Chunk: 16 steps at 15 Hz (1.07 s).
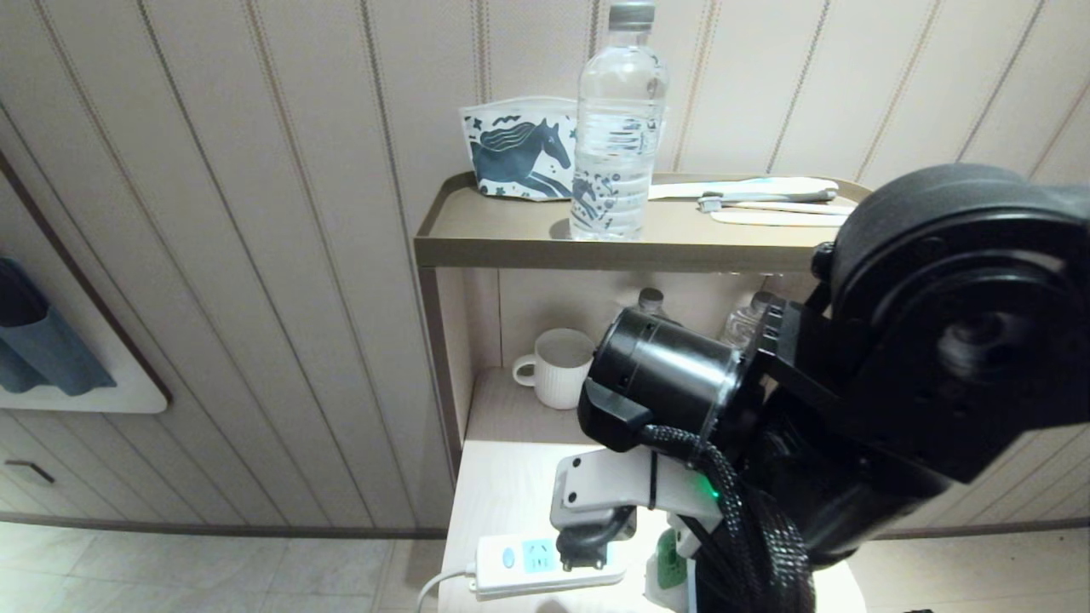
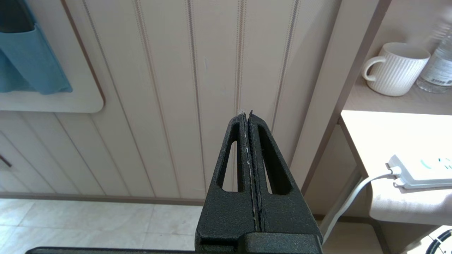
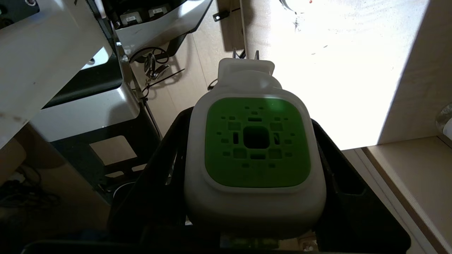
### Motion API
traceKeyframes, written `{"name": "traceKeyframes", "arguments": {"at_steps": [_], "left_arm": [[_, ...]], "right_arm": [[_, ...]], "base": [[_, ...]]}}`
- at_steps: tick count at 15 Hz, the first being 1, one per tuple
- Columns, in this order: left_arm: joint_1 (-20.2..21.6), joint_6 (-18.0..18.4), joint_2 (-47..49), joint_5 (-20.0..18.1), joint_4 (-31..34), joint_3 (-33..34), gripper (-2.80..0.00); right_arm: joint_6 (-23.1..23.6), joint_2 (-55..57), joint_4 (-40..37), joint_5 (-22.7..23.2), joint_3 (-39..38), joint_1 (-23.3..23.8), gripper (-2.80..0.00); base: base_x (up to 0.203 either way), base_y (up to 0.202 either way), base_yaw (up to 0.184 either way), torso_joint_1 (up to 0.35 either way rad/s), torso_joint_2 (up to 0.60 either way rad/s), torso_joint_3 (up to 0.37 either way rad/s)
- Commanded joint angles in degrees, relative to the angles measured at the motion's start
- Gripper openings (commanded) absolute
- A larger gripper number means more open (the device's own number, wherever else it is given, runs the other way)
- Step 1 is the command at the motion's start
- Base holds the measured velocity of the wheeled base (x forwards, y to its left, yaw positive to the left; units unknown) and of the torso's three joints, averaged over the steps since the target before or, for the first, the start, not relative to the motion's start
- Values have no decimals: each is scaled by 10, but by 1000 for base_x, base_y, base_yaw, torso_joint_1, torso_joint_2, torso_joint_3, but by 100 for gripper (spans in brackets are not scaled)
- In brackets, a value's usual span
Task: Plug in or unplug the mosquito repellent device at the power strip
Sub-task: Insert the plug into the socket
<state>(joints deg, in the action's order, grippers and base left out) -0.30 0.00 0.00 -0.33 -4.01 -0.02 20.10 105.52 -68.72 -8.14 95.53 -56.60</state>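
Pale panelled wall backs a white table [image 1: 502,494], where one mosquito repellent device [image 3: 254,155] is clamped between the right gripper's [image 3: 254,197] fingers, prongs pointing away and clear of the table. One power strip [image 1: 545,566] lies just beside that gripper, partly hidden by the black arm. Well apart, the left gripper [image 2: 249,121] is pressed closed on nothing near the table's edge; one mug [image 1: 560,368] stands beyond.

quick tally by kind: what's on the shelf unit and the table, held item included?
Water bottles: 3 (one on the top shelf, two caps behind the arm)
Mug: 1
Horse-print pouch: 1
Power strip: 1
Mosquito repellent device: 1, in the right claw
Flat utensils on the top shelf: count unclear
Total: 7 plus the utensils
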Motion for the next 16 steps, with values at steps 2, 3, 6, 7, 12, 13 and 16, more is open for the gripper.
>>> {"name": "traceKeyframes", "arguments": {"at_steps": [2,3,6,7,12,13,16], "left_arm": [[0,0,0,0,0,0,-280],[0,0,0,0,0,0,-280],[0,0,0,0,0,0,-280],[0,0,0,0,0,0,-280],[0,0,0,1,0,0,-280],[0,0,0,1,0,0,-280],[0,0,0,0,0,0,-280]], "right_arm": [[-8,-52,0,-4,-25,-8,-280],[-9,-48,5,-4,-17,-7,-280],[-9,-14,93,-18,-15,14,-280],[-7,7,107,-25,-10,27,-280],[17,64,112,-31,98,61,-280],[27,65,103,-31,118,62,-280],[37,63,27,-33,165,44,-280]], "base": [[0,0,0,0,0,0],[0,0,0,0,0,0],[0,0,0,0,0,0],[0,0,0,0,0,0],[0,0,0,0,0,0],[0,0,0,0,0,0],[0,0,0,0,0,0]]}}
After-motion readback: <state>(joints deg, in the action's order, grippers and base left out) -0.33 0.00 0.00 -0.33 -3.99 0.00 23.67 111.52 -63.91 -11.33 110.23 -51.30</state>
